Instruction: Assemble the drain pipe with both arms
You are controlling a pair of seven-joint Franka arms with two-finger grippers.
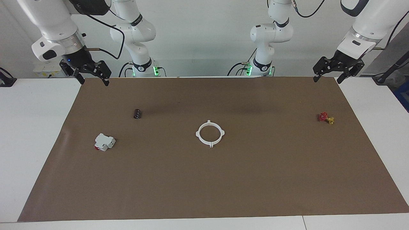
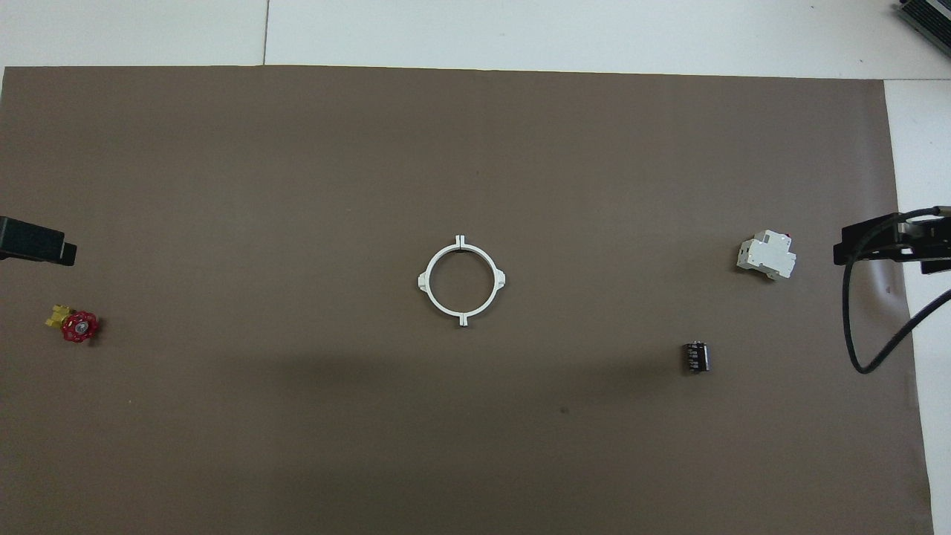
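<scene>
The desk (image 1: 38, 127) is seen to be covered by a brown mat (image 1: 255, 179). The left gripper (image 1: 329, 76) is held raised over the mat corner at the left arm's end, jaws spread and nothing gripped. The right gripper (image 1: 92, 78) is held raised over the mat corner at the right arm's end, jaws likewise spread and nothing gripped. The drain pipe (image 1: 210, 133) is found lying flat at the middle of the mat as one closed white ring with four tabs, well apart from both grippers. A white box with a red end (image 1: 104, 142) is noted toward the right arm's end, with a small dark cylinder (image 1: 137, 113) nearer to the robots. A red-and-yellow valve (image 1: 326, 118) is recorded toward the left arm's end
</scene>
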